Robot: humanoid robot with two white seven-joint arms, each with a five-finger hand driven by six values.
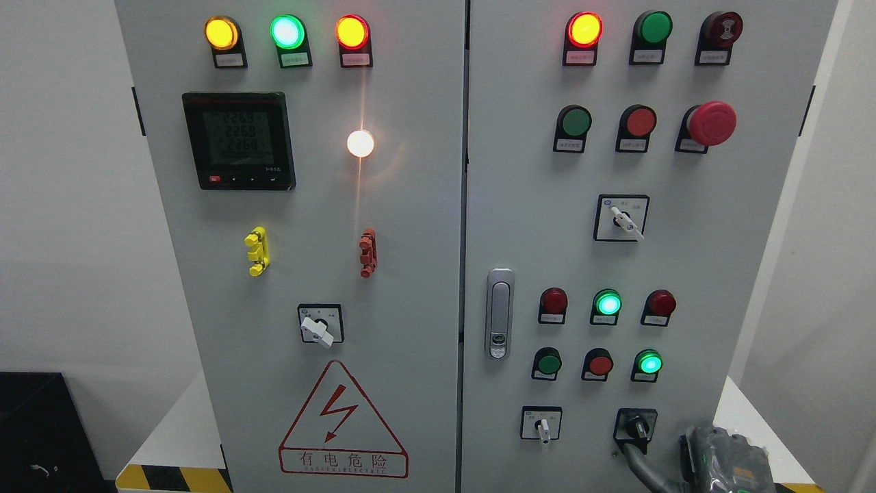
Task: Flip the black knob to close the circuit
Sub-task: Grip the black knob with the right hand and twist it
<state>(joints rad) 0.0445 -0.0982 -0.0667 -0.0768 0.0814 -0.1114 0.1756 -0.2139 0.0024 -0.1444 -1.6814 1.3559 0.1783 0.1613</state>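
Note:
The black knob (640,428) sits on a black square plate at the bottom right of the grey cabinet's right door (520,226), its handle pointing straight down. My right hand (718,462) comes in from the lower right corner, mostly cut off by the bottom edge. One grey finger (643,464) stretches up and left, and its tip lies at the lower left corner of the knob's plate. The hand is open and holds nothing; the knob itself is uncovered. My left hand does not show.
A white-handled selector (542,430) is just left of the knob, with lit green lamps (647,362) and red and green buttons above. A door latch (499,313), another selector (624,220) and a red emergency button (712,123) sit higher up. The left door carries a meter (238,140).

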